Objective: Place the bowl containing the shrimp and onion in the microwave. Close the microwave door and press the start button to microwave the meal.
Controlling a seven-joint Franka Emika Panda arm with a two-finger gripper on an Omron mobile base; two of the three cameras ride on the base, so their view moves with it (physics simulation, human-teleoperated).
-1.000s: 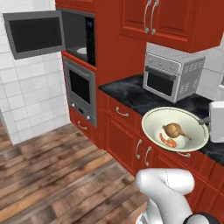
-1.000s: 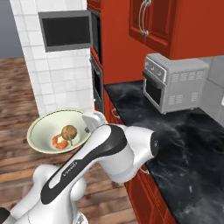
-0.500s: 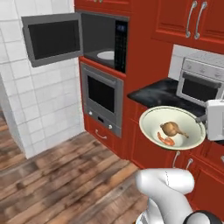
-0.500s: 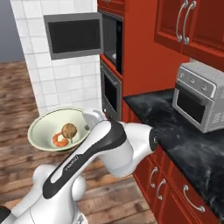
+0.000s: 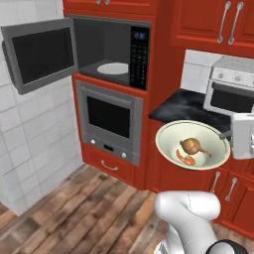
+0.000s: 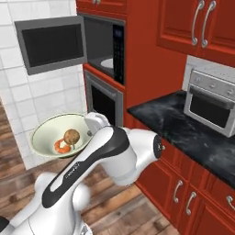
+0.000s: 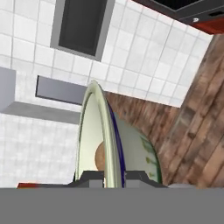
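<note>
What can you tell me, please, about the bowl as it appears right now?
The bowl is round, cream-white inside with a pale green rim and faint coloured marks outside. It hangs level in mid-air, below the open microwave. The gripper pinches its rim. Inside lie the brown onion and the orange shrimp.

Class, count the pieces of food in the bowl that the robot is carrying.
2: the tan-brown onion at the middle of the bowl, the pink-orange shrimp just beside it. Smaller bits might be hidden.
</note>
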